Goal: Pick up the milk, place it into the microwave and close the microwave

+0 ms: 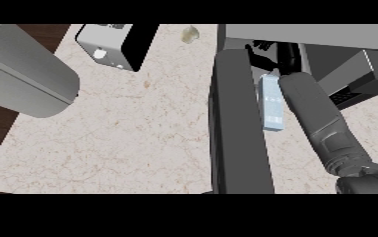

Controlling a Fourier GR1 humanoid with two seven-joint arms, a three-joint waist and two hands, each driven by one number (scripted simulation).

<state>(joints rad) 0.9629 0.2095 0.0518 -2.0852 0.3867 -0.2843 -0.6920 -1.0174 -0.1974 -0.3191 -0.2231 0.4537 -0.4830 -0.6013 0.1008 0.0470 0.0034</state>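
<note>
Head view: milk [272, 103] between microwave door [240, 126] and forearm [321, 118].

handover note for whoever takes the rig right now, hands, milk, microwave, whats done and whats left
Right hand: reaching into the microwave past its open door; fingers mostly hidden, so I cannot tell the grip.
Left hand: not in view; only the grey left forearm shows at the upper left.
Milk: beside the right forearm, just behind the open door, at the microwave's opening. Whether it is set down or held is unclear.
Done: milk picked up and brought to the microwave.
Left: confirm the milk is inside and released, withdraw the arm, close the door.
</note>
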